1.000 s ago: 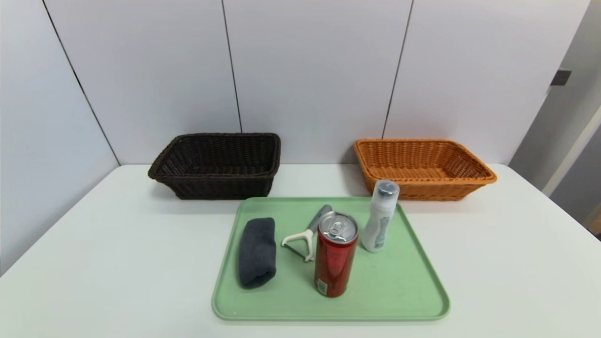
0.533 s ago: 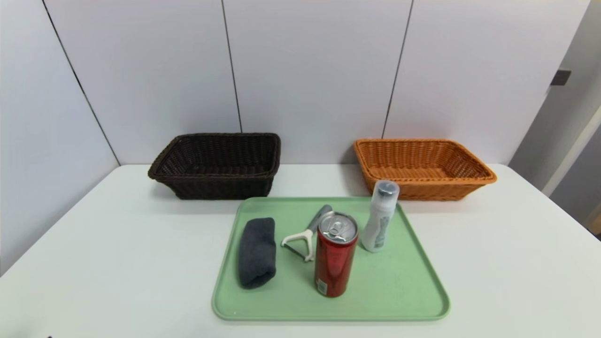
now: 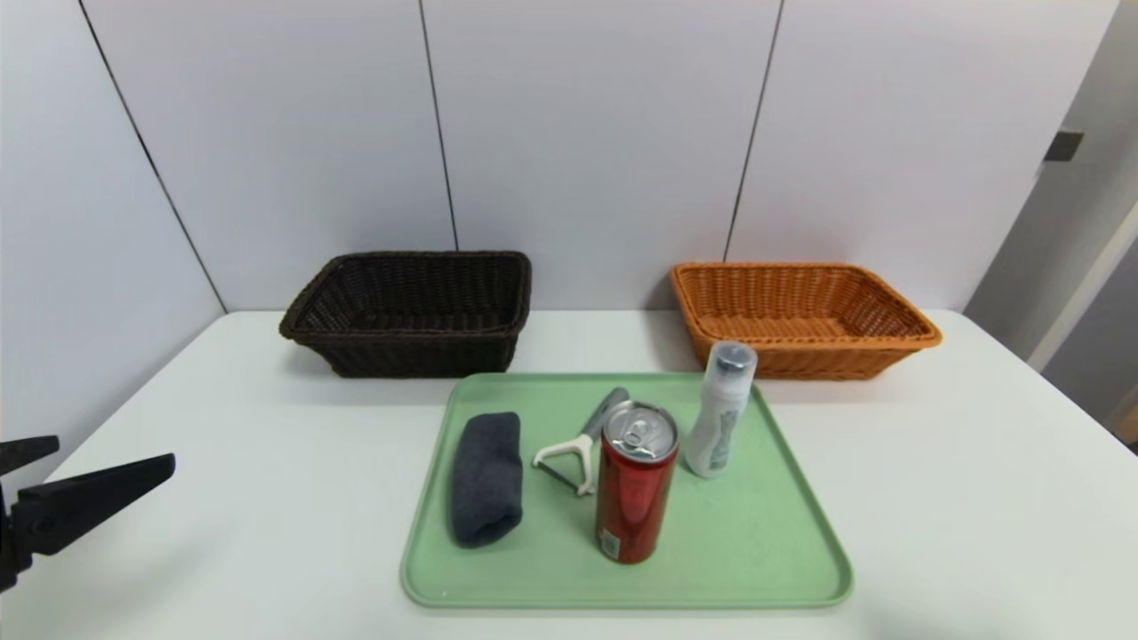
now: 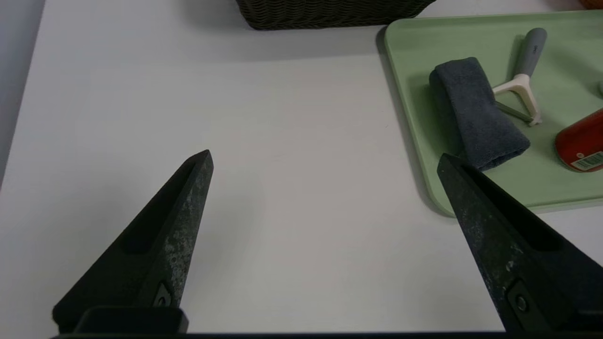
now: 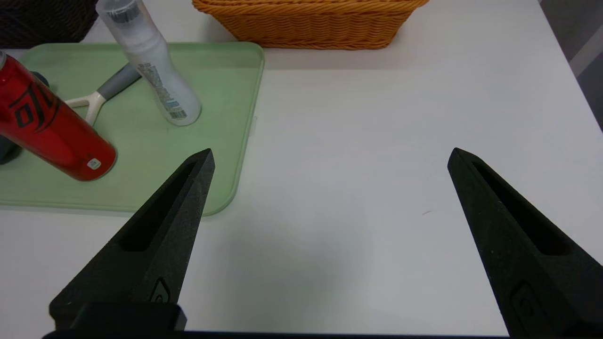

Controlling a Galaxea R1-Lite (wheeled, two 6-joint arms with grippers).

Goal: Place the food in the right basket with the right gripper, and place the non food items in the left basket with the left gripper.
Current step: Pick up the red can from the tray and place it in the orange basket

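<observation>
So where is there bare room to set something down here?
Bare table: left of the tray, below the dark basket, under the open left gripper; also right of the tray, below the orange basket. Crowded: the tray's middle, around the can.

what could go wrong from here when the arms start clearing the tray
The red can stands upright and hides part of the peeler; a pincer reaching for the peeler might knock the can over.

The slim white bottle also stands upright, so a sideways nudge could topple it.

The left pincer hangs open over the table, with the rolled cloth nearby; coming down off-line, it might only push the cloth along.
</observation>
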